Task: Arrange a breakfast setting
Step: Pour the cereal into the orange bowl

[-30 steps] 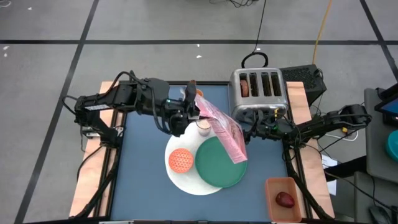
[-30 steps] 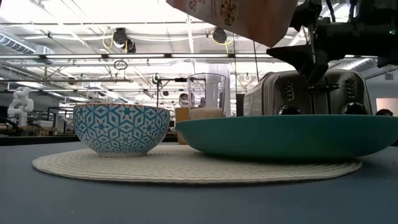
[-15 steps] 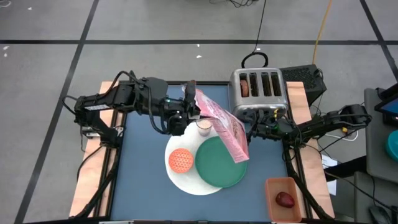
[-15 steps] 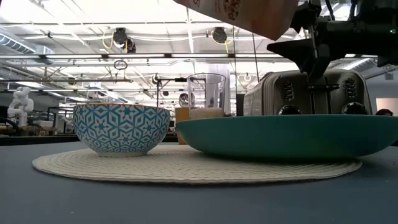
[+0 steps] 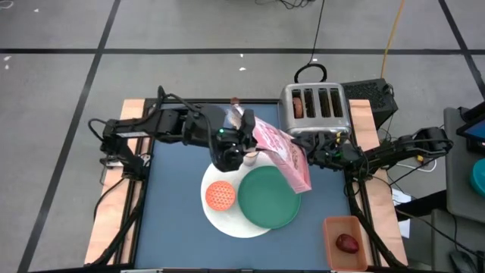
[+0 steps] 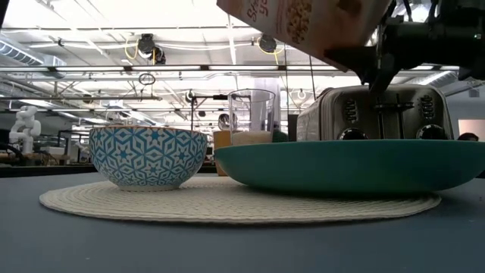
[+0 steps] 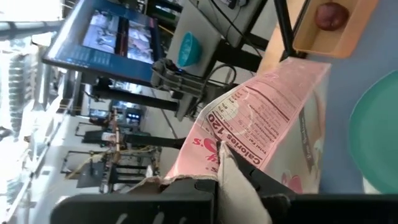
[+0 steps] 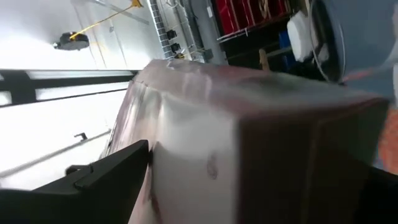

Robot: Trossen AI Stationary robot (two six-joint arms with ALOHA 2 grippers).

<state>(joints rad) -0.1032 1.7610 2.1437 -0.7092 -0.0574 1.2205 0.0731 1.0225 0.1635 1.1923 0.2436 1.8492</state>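
Shifted rightward since before, the box hangs tilted over the green plate, its top flap pinched by the left gripper; the right gripper, fingers apart, straddles its far end, contact unclear.

The cereal box is pink with dark red and pink print; the round placemat is off-white, the plate on it green-teal. The bowl shows an orange lattice from above, blue-and-white geometric stars in the low view. The fruit is dark red, perhaps maroon, in a tan bin; the toaster is silver
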